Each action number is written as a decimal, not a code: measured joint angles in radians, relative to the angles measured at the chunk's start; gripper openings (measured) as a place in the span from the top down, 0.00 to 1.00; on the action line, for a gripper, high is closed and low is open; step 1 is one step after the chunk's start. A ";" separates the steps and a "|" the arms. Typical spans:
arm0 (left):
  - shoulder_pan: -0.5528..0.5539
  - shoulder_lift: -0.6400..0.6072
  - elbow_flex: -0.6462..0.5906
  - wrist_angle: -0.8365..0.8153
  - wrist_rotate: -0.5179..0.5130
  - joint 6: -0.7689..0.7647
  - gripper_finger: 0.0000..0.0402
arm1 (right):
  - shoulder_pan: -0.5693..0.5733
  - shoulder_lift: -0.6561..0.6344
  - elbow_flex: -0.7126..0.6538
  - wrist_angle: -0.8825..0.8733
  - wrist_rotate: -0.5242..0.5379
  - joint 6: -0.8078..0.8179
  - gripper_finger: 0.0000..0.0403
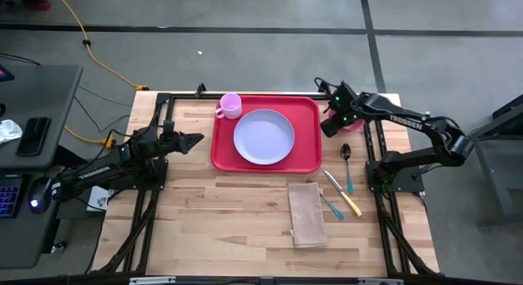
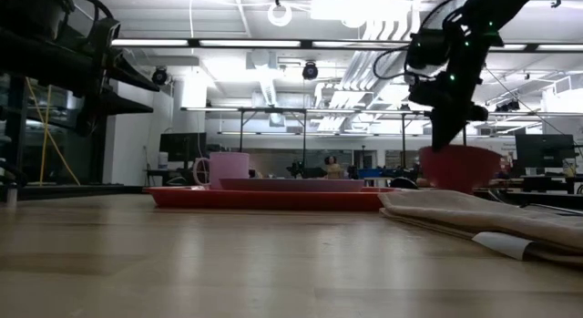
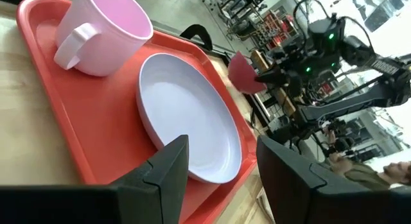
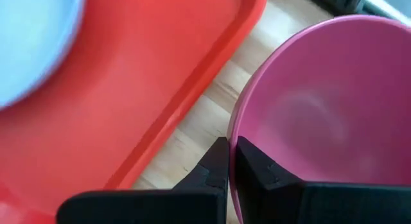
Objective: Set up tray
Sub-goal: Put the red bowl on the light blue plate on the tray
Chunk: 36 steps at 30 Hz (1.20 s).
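From above, you see the red tray (image 1: 266, 164) lying at the far middle of the wooden table (image 1: 229, 220), with a lavender plate (image 1: 263, 137) in its centre and a pink mug (image 1: 230, 105) in its far left corner. Your right gripper (image 1: 339, 122) sits just off the tray's right edge, over a pink bowl (image 1: 351, 124) that is mostly hidden beneath it. Near it on the bare wood lie a spoon (image 1: 346, 158), a yellow-handled knife (image 1: 341, 192), a teal-handled fork (image 1: 331, 207) and a folded brown napkin (image 1: 306, 214). Your left gripper (image 1: 193, 140) waits just left of the tray, fingers parted and empty. At table height, the tray (image 2: 264, 199) shows as a low red strip carrying the mug (image 2: 221, 167), while the right gripper (image 2: 446, 136) comes down onto the bowl (image 2: 458, 166), with the napkin (image 2: 474, 218) in front. Your left wrist camera looks between its spread fingers (image 3: 167, 172) across the tray (image 3: 83, 115), plate (image 3: 183, 118) and mug (image 3: 103, 31) towards the bowl (image 3: 244, 73) held by the other arm. Your right wrist camera shows its fingers (image 4: 215, 169) pinched nearly together on the bowl's (image 4: 327, 108) rim, just beside the tray (image 4: 160, 70) edge.
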 joint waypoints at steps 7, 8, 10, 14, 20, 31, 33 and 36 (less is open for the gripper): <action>0.000 0.000 0.000 -0.016 0.000 0.006 0.47 | 0.001 0.000 0.091 -0.063 0.002 -0.021 1.00; 0.000 0.000 0.000 -0.025 0.000 0.006 0.47 | 0.001 0.000 0.102 -0.070 0.002 -0.021 1.00; 0.000 0.000 0.000 -0.054 0.000 0.006 0.47 | 0.001 0.000 0.122 -0.080 -0.003 -0.021 1.00; 0.000 0.001 0.000 -0.090 0.000 0.002 0.47 | 0.001 0.000 0.156 -0.086 -0.020 -0.022 1.00; 0.000 0.002 0.000 -0.090 -0.002 0.030 0.47 | 0.018 0.000 0.192 -0.086 -0.051 -0.022 1.00; 0.000 0.002 0.000 -0.018 -0.021 0.182 0.47 | 0.110 0.000 0.203 -0.053 -0.047 -0.006 1.00; 0.000 0.002 0.000 0.022 0.001 0.255 0.47 | 0.125 0.000 0.203 -0.047 -0.053 0.006 1.00; 0.000 0.002 0.000 0.071 0.037 0.341 0.47 | 0.148 0.000 0.203 -0.037 -0.064 0.015 1.00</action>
